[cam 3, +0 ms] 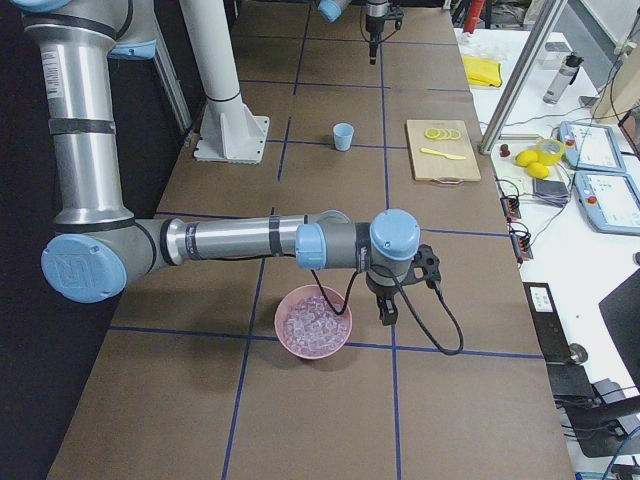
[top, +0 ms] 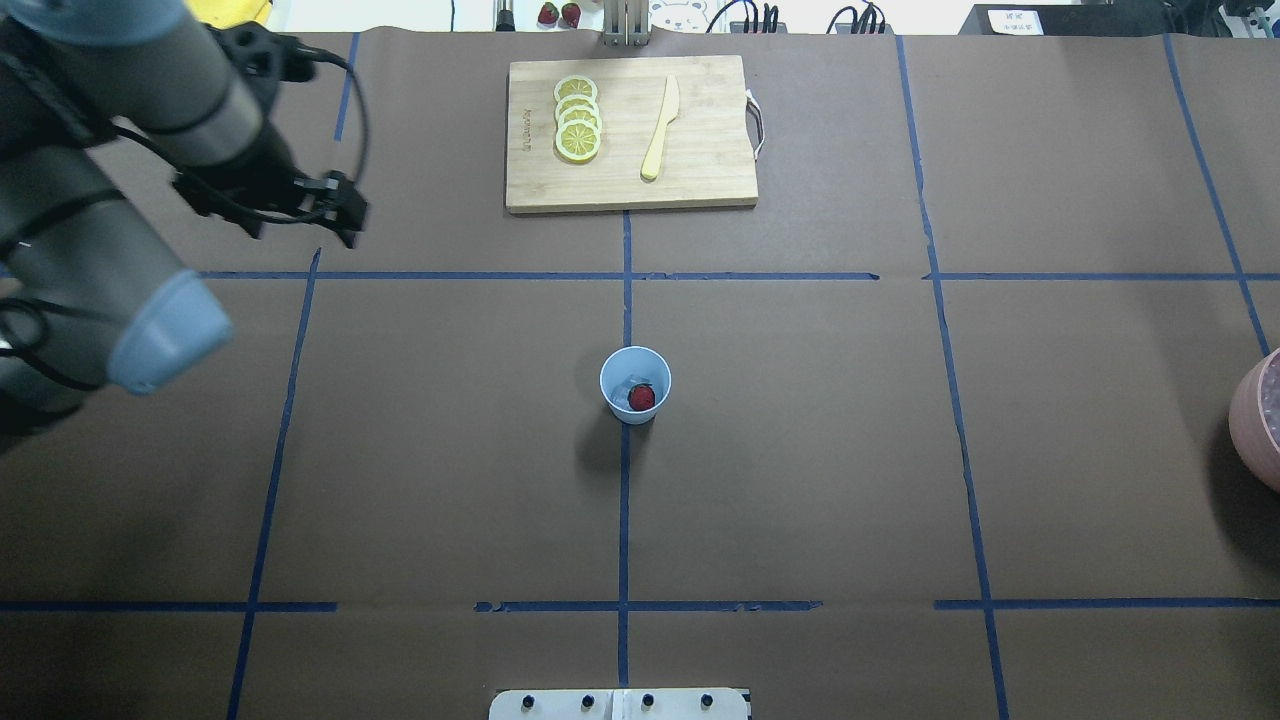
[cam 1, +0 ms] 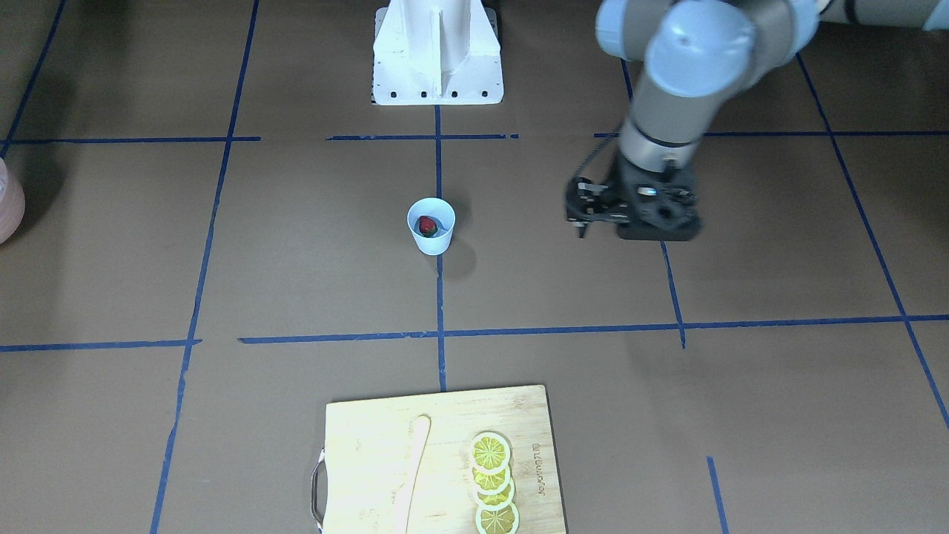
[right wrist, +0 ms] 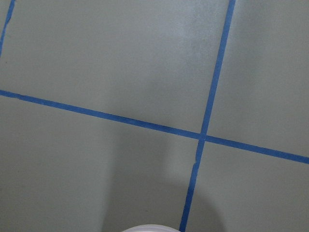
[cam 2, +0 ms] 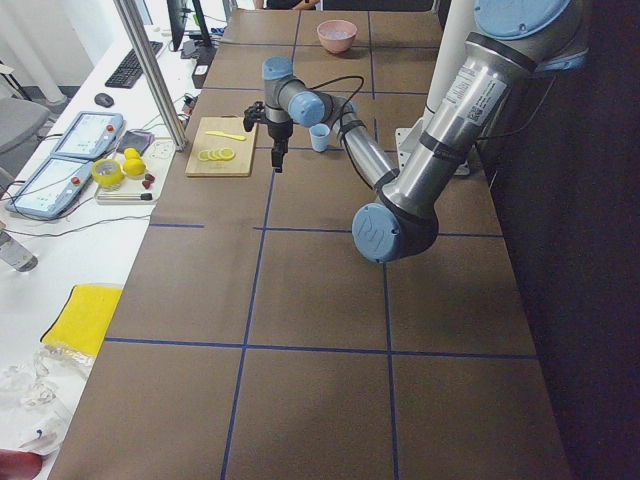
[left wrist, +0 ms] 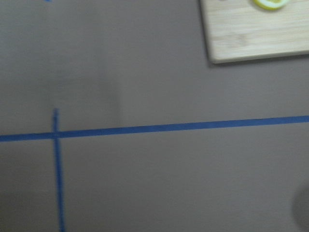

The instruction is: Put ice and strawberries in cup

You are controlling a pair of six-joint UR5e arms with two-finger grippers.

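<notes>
Sitting upright at the centre of the front-facing view, the cup (cam 1: 431, 243) stands on a blue tape line (cam 1: 440, 311), well apart from both arms. The strawberry (cam 1: 426, 225) lies inside it, red with a dark top. A pale patch beside the berry could be ice, but it is too small to be sure.

Ice (cam 3: 314, 318) shows plainly only in the right side view, as clear lumps heaped in the pink bowl (cam 3: 316, 352) in the lower middle of the frame. The overhead and front-facing views cut that bowl off at their edges.

The left gripper (top: 343, 222) hangs over bare table in the upper left of the overhead view and holds nothing that can be seen. Its dark fingers merge with the body, but they are wide apart. The right gripper (cam 3: 386, 316) points down just beside the bowl's rim. It appears only in that side view, so its state cannot be told.

The cutting board (top: 700, 180) lies at the top centre of the overhead view, with overlapping lemon slices (top: 578, 118) and a pale knife (top: 660, 130) on it. The front-facing view crops its lower edge. The left wrist view is blurred and catches only a board corner. The right wrist view shows tape lines and a pale sliver at its bottom edge.
</notes>
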